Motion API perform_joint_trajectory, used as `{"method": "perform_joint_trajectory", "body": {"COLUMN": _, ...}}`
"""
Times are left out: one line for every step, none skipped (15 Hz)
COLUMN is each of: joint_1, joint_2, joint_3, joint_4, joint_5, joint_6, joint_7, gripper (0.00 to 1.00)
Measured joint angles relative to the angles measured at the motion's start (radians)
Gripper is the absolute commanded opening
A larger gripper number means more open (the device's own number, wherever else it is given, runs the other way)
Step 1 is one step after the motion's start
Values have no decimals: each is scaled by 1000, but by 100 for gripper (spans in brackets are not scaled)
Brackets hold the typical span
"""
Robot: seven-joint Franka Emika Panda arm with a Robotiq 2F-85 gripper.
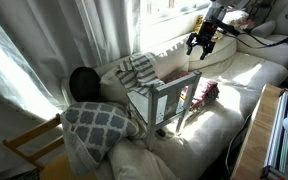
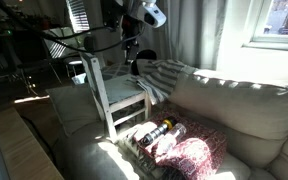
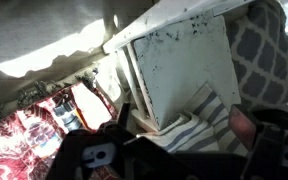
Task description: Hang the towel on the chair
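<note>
Currently our gripper hovers empty, jaws apart, at two o'clock from the chair. The towel drapes its ten o'clock edge; we judge a shallow overlap could let it slip.

Chair: small, pale grey-white, square seat, slat back. It stands below the gripper, well apart from it. Towel: broad grey and white stripes, crumpled, touching the seat edge on the chair's side nearer the gripper, not on the back.
</note>
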Motion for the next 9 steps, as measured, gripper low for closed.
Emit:
{"method": "perform_joint_trajectory", "body": {"joint_1": 0, "joint_2": 6, "joint_3": 1, "joint_4": 3, "joint_5": -2, "joint_6": 0, "joint_7": 0, "gripper": 100}}
{"method": "perform_joint_trajectory", "body": {"joint_1": 0, "joint_2": 2, "joint_3": 1, "joint_4": 3, "joint_5": -3, "joint_6": 0, "joint_7": 0, "gripper": 100}}
{"method": "perform_joint_trajectory", "body": {"joint_1": 0, "joint_2": -6, "joint_3": 2, "joint_4": 2, "joint_5": -3, "joint_6": -1, "joint_7": 1, "gripper": 100}}
{"method": "perform_joint_trajectory", "body": {"joint_1": 0, "joint_2": -13, "joint_3": 2, "joint_4": 2, "joint_5": -3, "joint_6": -1, "joint_7": 1, "gripper": 100}}
{"method": "perform_joint_trajectory", "body": {"joint_1": -1, "joint_2": -16, "joint_3": 2, "joint_4": 2, "joint_5": -3, "joint_6": -1, "joint_7": 1, "gripper": 100}}
{"method": "perform_joint_trajectory", "body": {"joint_1": -1, "joint_2": -18, "joint_3": 2, "joint_4": 2, "joint_5": -3, "joint_6": -1, "joint_7": 1, "gripper": 100}}
{"method": "perform_joint_trajectory", "body": {"joint_1": -1, "joint_2": -15, "joint_3": 3, "joint_4": 3, "joint_5": -3, "joint_6": -1, "joint_7": 5, "gripper": 100}}
{"method": "perform_joint_trajectory", "body": {"joint_1": -2, "joint_2": -4, "joint_3": 3, "joint_4": 5, "joint_5": 7, "joint_6": 7, "joint_7": 13, "gripper": 100}}
{"method": "perform_joint_trajectory", "body": {"joint_1": -5, "joint_2": 18, "joint_3": 3, "joint_4": 10, "joint_5": 34, "joint_6": 25, "joint_7": 20, "gripper": 100}}
